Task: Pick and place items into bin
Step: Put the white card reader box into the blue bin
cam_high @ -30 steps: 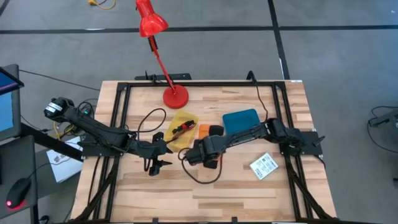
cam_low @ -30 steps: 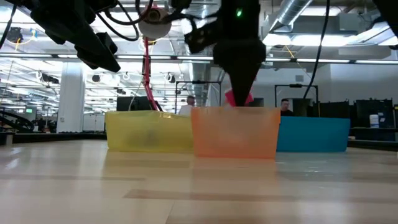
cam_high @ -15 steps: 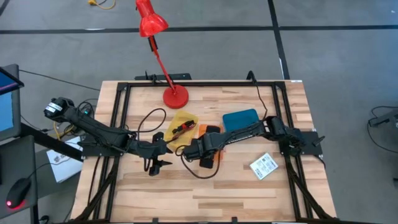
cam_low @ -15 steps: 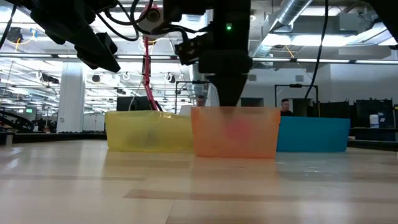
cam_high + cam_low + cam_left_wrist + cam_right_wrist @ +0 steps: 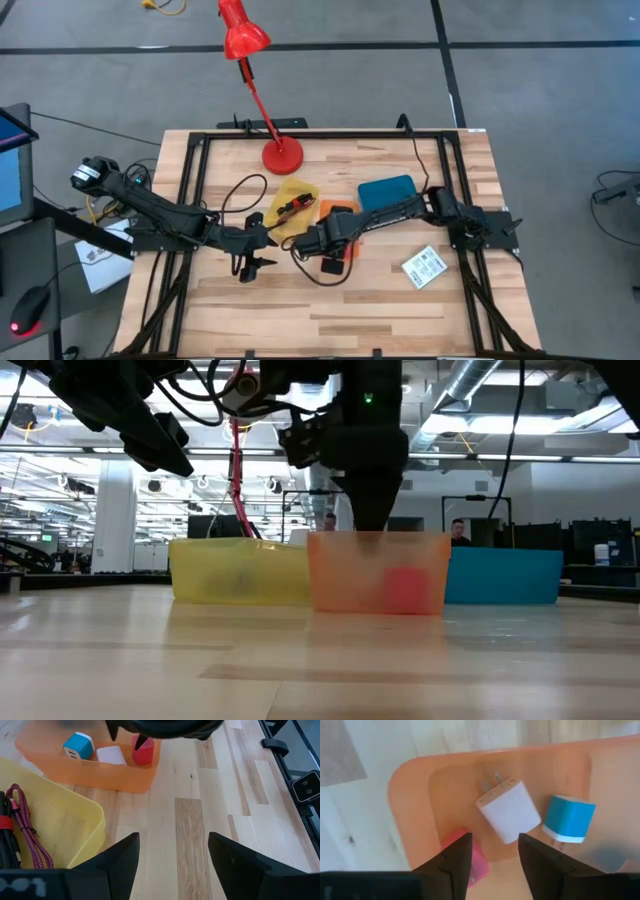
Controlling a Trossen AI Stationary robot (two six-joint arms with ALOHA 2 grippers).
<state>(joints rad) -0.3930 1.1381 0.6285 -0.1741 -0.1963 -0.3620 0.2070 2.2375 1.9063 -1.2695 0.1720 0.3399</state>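
Note:
My right gripper (image 5: 492,862) hangs open over the orange bin (image 5: 410,795), fingertips at rim height (image 5: 370,525). The hot pink cube (image 5: 405,588) lies on the bin floor below the fingers (image 5: 479,862), beside a white cube (image 5: 510,810) and a blue cube (image 5: 568,818). My left gripper (image 5: 255,265) waits open above bare table, near the yellow bin (image 5: 60,820). That bin holds the maroon cord (image 5: 27,820) and the black-and-red cable bundle (image 5: 292,207). The white printed packet (image 5: 424,266) lies flat on the table.
A blue bin (image 5: 385,192) stands to the right of the orange one. A red desk lamp has its base (image 5: 283,155) near the table's far edge. Black cable loops (image 5: 320,278) trail near the bins. Bare wood stretches along the near side.
My right gripper has moved down until its fingertips reached the orange bin's rim. The hot pink cube, at its fingertips above the rim a second ago, has dropped and now rests on the bin floor, apart from the fingers.

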